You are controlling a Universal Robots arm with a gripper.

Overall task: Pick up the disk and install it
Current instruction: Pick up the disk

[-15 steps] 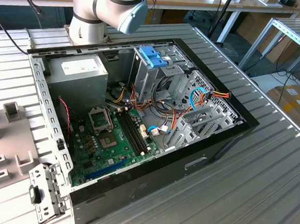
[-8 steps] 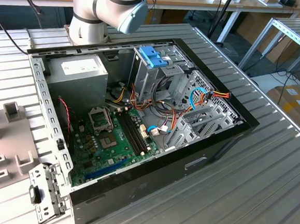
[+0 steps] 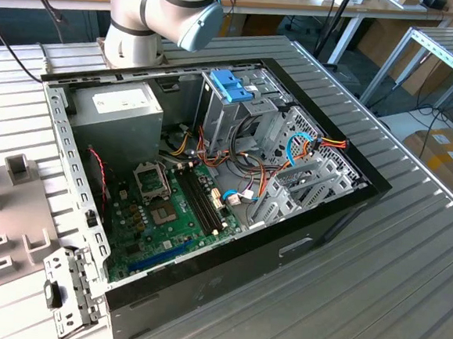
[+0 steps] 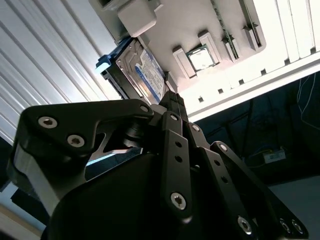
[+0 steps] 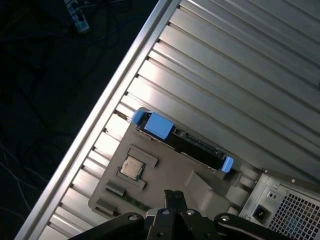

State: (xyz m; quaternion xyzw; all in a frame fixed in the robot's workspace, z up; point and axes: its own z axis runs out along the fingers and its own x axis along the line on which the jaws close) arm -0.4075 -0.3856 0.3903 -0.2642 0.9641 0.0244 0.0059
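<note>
In the exterior view the open computer case lies on the ribbed metal tabletop, its inside turned upward, I think for access from above. In the second wrist view the black hand has its fingers pressed together, empty. In the first wrist view the disk, dark with blue rails, stands on edge in a grey plastic holder just ahead of the hand, probably for easy gripping.

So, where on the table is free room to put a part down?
Free: the ribbed table on the exterior view's right of the computer case, and beside the disk in the first wrist view. Crowded: inside the case, with cables, and the grey parts tray.
</note>
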